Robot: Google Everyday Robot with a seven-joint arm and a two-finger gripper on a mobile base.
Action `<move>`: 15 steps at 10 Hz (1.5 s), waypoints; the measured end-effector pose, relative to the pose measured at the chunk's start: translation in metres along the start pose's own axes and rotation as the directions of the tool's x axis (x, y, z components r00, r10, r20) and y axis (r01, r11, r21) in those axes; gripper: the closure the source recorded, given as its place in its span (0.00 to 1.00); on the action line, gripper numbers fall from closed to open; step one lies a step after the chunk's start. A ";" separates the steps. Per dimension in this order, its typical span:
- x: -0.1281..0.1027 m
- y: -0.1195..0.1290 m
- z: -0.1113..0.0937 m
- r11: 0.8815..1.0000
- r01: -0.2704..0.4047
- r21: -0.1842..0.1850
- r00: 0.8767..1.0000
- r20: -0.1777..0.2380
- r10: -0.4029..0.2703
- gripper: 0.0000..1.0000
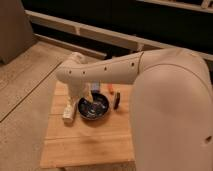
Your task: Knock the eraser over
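Observation:
A small wooden table (90,140) holds a dark round bowl (95,109) at its middle. A white block, possibly the eraser (67,111), sits just left of the bowl. A small dark upright object (117,102) stands just right of the bowl, with a small orange item (110,90) behind it. My white arm (115,70) reaches in from the right and bends down. My gripper (90,99) hangs over the back left part of the bowl, between the white block and the dark object.
The table's left edge and front edge drop to a light floor (25,100). A dark wall with a light rail (100,35) runs behind the table. My bulky arm body (175,115) covers the table's right side.

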 end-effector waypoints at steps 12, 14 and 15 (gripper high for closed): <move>-0.020 -0.062 0.022 0.998 0.066 -0.017 0.997 -0.032 -0.066 0.35; -0.020 -0.061 0.023 0.998 0.067 -0.021 0.997 -0.032 -0.068 0.35; -0.020 -0.058 0.022 0.997 0.070 -0.023 0.997 -0.032 -0.071 0.35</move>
